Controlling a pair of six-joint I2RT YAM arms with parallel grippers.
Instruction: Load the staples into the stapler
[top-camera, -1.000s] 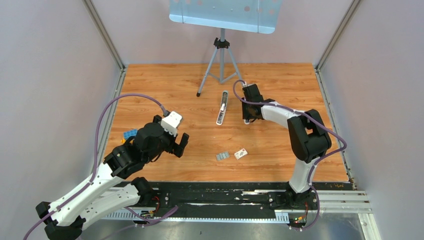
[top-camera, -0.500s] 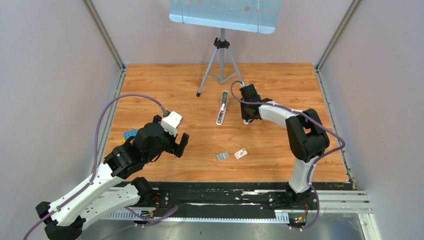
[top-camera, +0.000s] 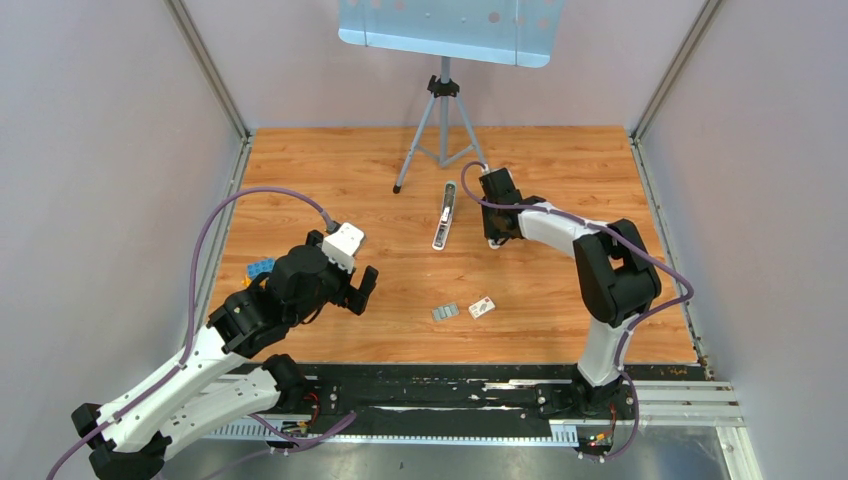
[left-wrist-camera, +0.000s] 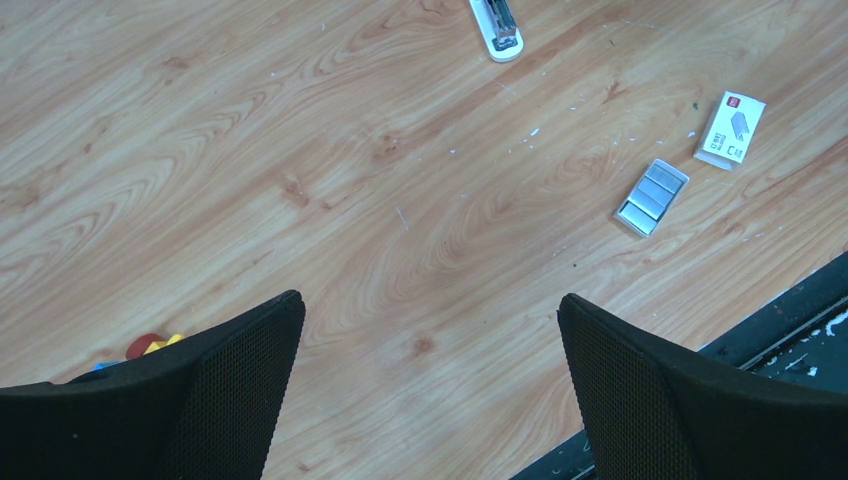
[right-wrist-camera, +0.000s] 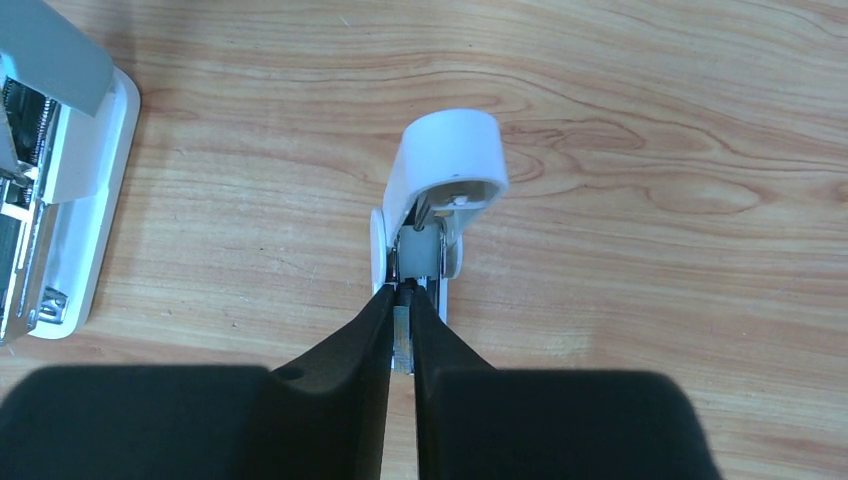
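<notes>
The stapler (top-camera: 443, 215) lies opened out flat mid-table; its grey-blue and white end (right-wrist-camera: 55, 190) shows at the left of the right wrist view. My right gripper (top-camera: 492, 238) sits low just right of it. Its jaws (right-wrist-camera: 403, 290) are shut on a thin grey metal strip (right-wrist-camera: 403, 345) that looks like staples. The strip's far end meets the metal channel of a small white round-ended piece (right-wrist-camera: 445, 160). More staples (top-camera: 445, 312) (left-wrist-camera: 652, 196) lie in a small tray near the front. My left gripper (top-camera: 357, 290) (left-wrist-camera: 430, 305) hovers open over bare wood.
A white carton (top-camera: 481, 307) (left-wrist-camera: 731, 128) lies beside the tray of staples. A tripod (top-camera: 440, 120) stands at the back centre under a blue panel. Coloured blocks (top-camera: 258, 268) (left-wrist-camera: 150, 345) sit by my left arm. A black rail (top-camera: 450, 385) borders the near edge.
My right gripper has shifted slightly left toward the stapler and its jaws have narrowed onto the grey strip. The left arm has not moved.
</notes>
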